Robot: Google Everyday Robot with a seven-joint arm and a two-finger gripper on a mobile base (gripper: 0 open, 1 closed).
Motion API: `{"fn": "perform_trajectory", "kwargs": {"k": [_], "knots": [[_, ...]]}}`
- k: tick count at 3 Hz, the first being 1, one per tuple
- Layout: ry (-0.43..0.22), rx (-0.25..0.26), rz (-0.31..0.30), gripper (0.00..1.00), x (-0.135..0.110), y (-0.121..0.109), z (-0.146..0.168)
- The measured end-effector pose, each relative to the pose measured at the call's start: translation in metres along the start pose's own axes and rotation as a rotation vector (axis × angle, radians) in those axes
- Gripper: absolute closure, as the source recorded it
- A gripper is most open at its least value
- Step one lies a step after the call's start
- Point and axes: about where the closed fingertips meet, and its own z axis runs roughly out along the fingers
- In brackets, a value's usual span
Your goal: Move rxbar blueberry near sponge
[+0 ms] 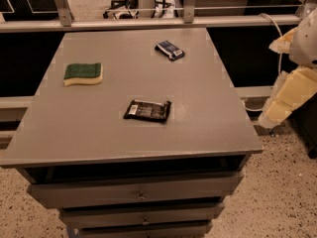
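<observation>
The rxbar blueberry (170,49) lies flat near the far edge of the grey table (213,128), right of centre and well apart from the sponge (83,74), which rests green side up by the table's left edge. A black wrapped bar (147,110) lies nearer the front, between the two and touching neither. The gripper (281,103) hangs off the table's right side, holding nothing of the task; it is open

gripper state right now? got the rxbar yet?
Gripper: beyond the right edge of the table; open. Not holding the rxbar blueberry, which lies on the table's far side.
</observation>
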Motion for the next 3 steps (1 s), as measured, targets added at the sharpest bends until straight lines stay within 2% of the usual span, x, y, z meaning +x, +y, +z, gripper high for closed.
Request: {"fn": "perform_trajectory", "kwargs": {"k": [1,2,3], "knots": [[-0.146,0.059,0.138,0.0,0.008,-0.012,0.006],[-0.262,0.136,0.235,0.0,0.018,-0.031,0.02],[-0.399,0.223,0.331,0.0,0.019,-0.069,0.048]]}}
